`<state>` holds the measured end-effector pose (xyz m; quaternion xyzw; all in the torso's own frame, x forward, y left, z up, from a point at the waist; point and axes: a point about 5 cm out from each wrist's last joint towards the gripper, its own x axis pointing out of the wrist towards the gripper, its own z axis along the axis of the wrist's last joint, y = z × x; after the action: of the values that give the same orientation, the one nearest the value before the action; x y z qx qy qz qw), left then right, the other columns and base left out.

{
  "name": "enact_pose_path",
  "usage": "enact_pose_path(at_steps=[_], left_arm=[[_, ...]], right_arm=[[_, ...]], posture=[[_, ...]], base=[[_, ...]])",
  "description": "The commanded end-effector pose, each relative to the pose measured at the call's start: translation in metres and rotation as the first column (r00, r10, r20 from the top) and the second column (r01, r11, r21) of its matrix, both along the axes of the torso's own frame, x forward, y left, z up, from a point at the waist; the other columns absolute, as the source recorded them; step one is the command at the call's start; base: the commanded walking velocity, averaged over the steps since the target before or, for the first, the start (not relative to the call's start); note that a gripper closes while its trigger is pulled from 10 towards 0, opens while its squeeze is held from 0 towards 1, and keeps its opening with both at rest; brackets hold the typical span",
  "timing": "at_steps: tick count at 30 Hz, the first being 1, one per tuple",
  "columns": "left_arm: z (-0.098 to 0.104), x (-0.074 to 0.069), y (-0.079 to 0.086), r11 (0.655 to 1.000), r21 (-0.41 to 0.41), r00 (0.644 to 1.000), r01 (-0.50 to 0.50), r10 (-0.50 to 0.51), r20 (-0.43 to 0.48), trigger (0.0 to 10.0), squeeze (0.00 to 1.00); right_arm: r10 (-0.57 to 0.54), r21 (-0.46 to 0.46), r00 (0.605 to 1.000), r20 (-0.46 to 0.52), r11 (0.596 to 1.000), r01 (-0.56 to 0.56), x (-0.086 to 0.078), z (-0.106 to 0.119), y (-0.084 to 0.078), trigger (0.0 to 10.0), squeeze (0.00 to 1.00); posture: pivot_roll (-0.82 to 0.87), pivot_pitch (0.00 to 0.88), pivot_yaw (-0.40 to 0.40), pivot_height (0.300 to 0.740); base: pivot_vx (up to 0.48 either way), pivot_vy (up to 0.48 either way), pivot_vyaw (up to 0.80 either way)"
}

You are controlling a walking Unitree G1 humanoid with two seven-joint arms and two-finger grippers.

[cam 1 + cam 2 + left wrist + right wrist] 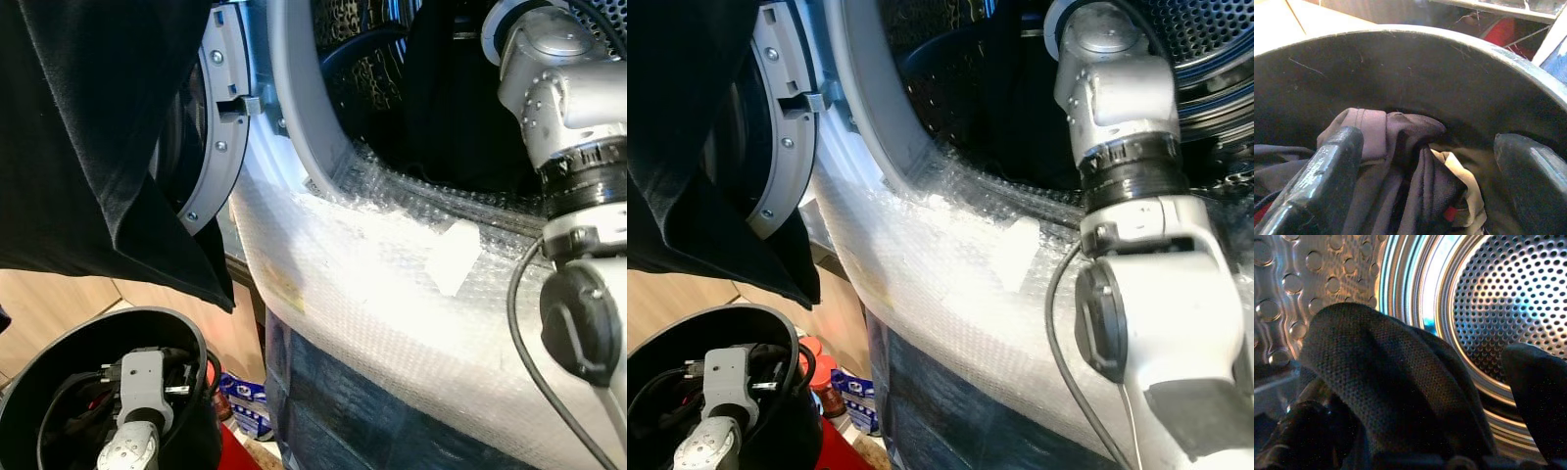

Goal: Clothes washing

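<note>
Now, your picture: you stand close to a washing machine (392,294) with its round door (211,127) swung open.
Machine front: it is wrapped in bubble wrap (411,264), with a bit of white tape stuck on it.
Right arm: your silver right arm (1117,108) reaches over the door rim and into the drum.
Right gripper: your right gripper (1420,431) is inside the shiny drum (1508,298), which is full of little holes.
Right fingers: you can see one black finger (1540,396) at the side, set apart from the other. A dark mesh cloth (1386,387) sits between them and covers most of the gap. You cannot tell if the fingers squeeze it or if it just lies there.
Left arm: your left arm (137,411) goes down into a black bucket (191,338) that stands on the floor beside the machine.
Left gripper: your left gripper (1425,166) is spread wide inside the bucket, one finger (1322,171) on each side of a heap of clothes.
Clothes in bucket: a purple-grey garment (1386,142) is bunched up between the fingers, with a pale strip and a little red beside it. Nothing is pinched.
Big black cloth: a large black cloth (88,127) hangs close to your eyes on the left and hides part of the door.
Floor things: small red-capped bottles (823,382) stand low down, between the bucket and the machine.
</note>
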<state>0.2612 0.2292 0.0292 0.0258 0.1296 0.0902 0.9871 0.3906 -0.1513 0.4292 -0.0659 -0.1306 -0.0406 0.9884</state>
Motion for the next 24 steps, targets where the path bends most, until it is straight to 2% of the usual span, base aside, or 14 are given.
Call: enact_pose_path(at_steps=[1,4,9,13,14,16,17,20,24], left_arm=[[-0.017,-0.012,-0.004,1.0,-0.015,0.996,0.014,-0.016,-0.086,10.0,0.0],[-0.018,-0.013,-0.004,1.0,-0.018,0.995,0.025,-0.027,-0.092,10.0,0.0],[-0.019,-0.017,-0.002,1.0,-0.017,0.995,0.017,-0.019,-0.101,10.0,0.0],[-0.023,-0.018,-0.001,1.0,-0.011,0.992,0.026,-0.027,-0.122,10.0,0.0],[-0.023,-0.017,-0.002,1.0,-0.009,0.992,0.021,-0.022,-0.126,10.0,0.0],[-0.023,-0.016,-0.002,1.0,-0.01,0.992,0.019,-0.02,-0.127,10.0,0.0],[-0.023,-0.016,-0.003,1.0,-0.012,0.991,0.024,-0.026,-0.128,10.0,0.0],[-0.023,-0.015,-0.005,0.999,-0.015,0.991,0.033,-0.034,-0.13,10.0,0.0],[-0.024,-0.016,-0.006,0.999,-0.017,0.99,0.038,-0.04,-0.137,10.0,0.0]], right_arm=[[0.015,0.002,1.0,0.005,1.0,-0.015,-0.009,0.005,-0.001,10.0,0.0],[-0.001,0.034,0.998,-0.069,0.999,0.003,-0.018,-0.02,-0.009,10.0,0.0],[0.02,0.028,0.99,-0.137,0.999,-0.017,-0.04,-0.04,-0.016,10.0,0.0],[0.003,0.038,0.984,-0.179,0.999,0.003,-0.059,-0.05,-0.034,10.0,0.0],[0.048,0.029,0.98,-0.194,0.999,-0.043,-0.066,-0.055,-0.037,10.0,0.0],[0.065,0.026,0.979,-0.194,0.998,-0.061,-0.069,-0.056,-0.037,10.0,0.0],[0.123,0.054,0.974,-0.192,0.992,-0.114,-0.077,-0.057,-0.035,10.0,0.0],[0.204,0.069,0.966,-0.158,0.978,-0.196,-0.088,-0.052,-0.033,10.0,0.0],[0.258,0.037,0.95,-0.178,0.966,-0.255,-0.102,-0.052,-0.031,10.0,0.0]], posture=[[-0.09,0.012,0.015,0.74],[-0.09,0.012,0.013,0.74],[-0.09,0.012,0.01,0.74],[-0.11,0.025,0.014,0.74],[-0.12,0.029,0.014,0.74],[-0.12,0.029,0.014,0.74],[-0.12,0.031,0.017,0.74],[-0.12,0.031,0.017,0.74],[-0.13,0.037,0.019,0.74]], base=[[0.0,0.0,0.0],[0.0,0.0,0.0],[0.0,0.0,0.0],[0.0,0.0,0.0],[0.0,0.0,0.0],[0.0,0.0,0.0],[0.0,0.0,0.0],[0.0,0.0,0.0],[0.0,0.0,0.0]])
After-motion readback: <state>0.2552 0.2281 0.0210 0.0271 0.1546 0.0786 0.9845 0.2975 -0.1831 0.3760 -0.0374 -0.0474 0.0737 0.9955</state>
